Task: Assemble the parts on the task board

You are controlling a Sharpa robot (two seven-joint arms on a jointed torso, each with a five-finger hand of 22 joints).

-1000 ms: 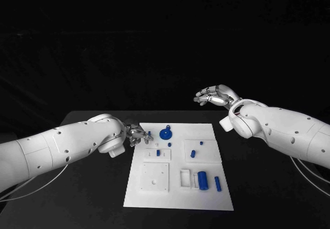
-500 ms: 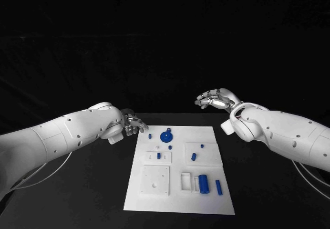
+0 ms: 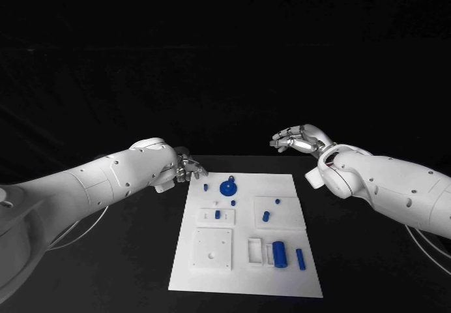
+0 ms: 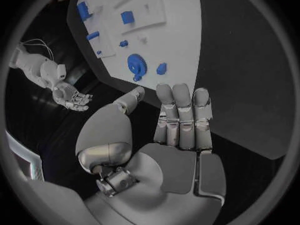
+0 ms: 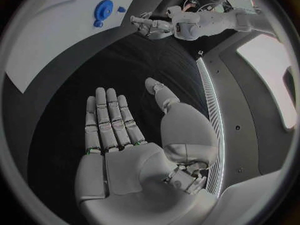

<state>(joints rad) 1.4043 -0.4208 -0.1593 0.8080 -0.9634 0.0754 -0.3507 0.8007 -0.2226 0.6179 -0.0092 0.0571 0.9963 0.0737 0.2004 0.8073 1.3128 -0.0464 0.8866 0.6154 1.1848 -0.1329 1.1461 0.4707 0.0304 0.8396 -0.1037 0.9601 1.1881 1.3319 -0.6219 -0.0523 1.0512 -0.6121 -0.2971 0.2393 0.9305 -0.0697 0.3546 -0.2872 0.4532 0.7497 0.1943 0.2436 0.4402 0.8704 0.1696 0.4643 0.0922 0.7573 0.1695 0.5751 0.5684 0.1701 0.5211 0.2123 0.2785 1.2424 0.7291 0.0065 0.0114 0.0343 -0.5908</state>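
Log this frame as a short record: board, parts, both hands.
task board: white plate in the middle of the black table
parts: blue gear at the far end; large blue cylinder at the near end
left robot hand: empty, fingers apart, beside the board's far left corner
right robot hand: empty, fingers apart, raised beyond the board's far right corner

Background of the scene. We see a black table [image 3: 113, 261] filling the lower half of the head view, its far edge crossing mid-frame. Above it, the upper half is uniformly dark. In the right wrist view, a bright pale panel [image 5: 272, 80] lies at the right edge.
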